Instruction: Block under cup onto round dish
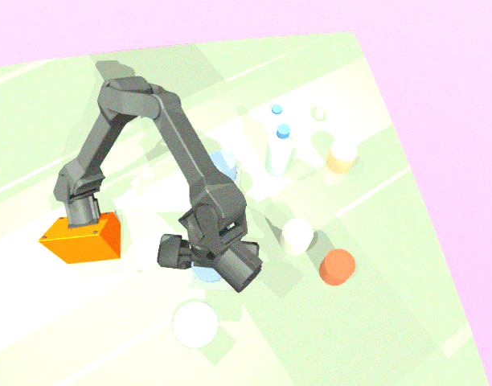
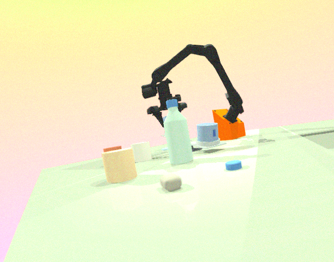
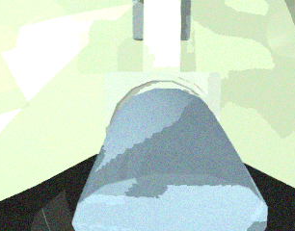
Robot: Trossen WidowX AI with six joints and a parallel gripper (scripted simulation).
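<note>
The arm (image 1: 183, 137) is arching from its orange base (image 1: 83, 240) at mid-left toward frame centre. Its gripper (image 3: 167, 218) is clamping wide around one pale blue cup (image 3: 174, 187), low in the wrist view. The other cup (image 2: 207, 132) is sitting just above centre, and the round dish (image 1: 194, 324) is lying at lower centre.

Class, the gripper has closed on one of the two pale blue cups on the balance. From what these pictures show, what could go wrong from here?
1. The gripper is shut on the pale blue cup; slipping, it could drop onto the balance.
2. The white round dish lies just beside the gripper, so the lifted cup might drift above it.
3. The other pale blue cup stands on the far end of the small balance; jolting the balance could move it.
</note>
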